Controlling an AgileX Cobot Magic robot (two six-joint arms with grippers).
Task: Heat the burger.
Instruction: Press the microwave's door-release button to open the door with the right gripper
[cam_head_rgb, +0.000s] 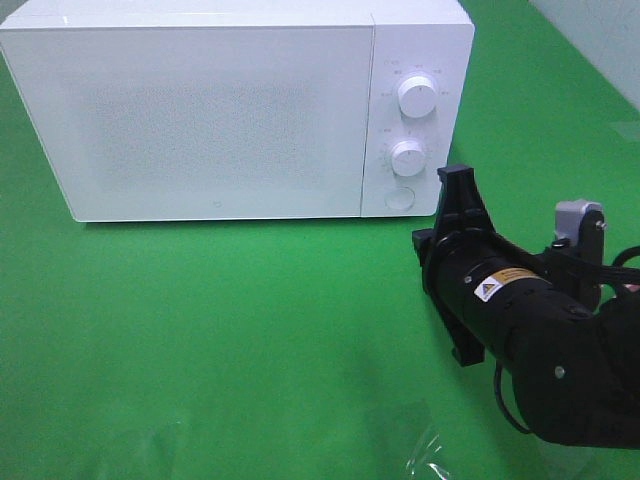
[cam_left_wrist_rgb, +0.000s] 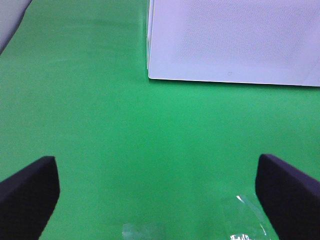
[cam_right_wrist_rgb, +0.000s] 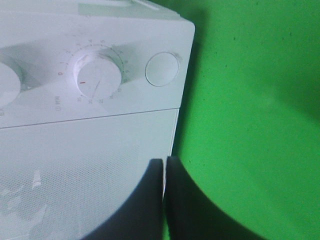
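The burger is out of view. A white microwave stands at the back of the green table with its door closed. My right gripper is shut with nothing between its fingers. It points at the microwave's lower right corner, beside the round button. In the right wrist view the right gripper has its fingers pressed together in front of the door's edge, with the timer knob and the round button beyond. My left gripper is open over bare green table, and the microwave is ahead of it.
Two white knobs sit on the microwave's control panel. A crinkled piece of clear plastic lies on the green cloth near the front edge, and the clear plastic also shows by the left gripper.
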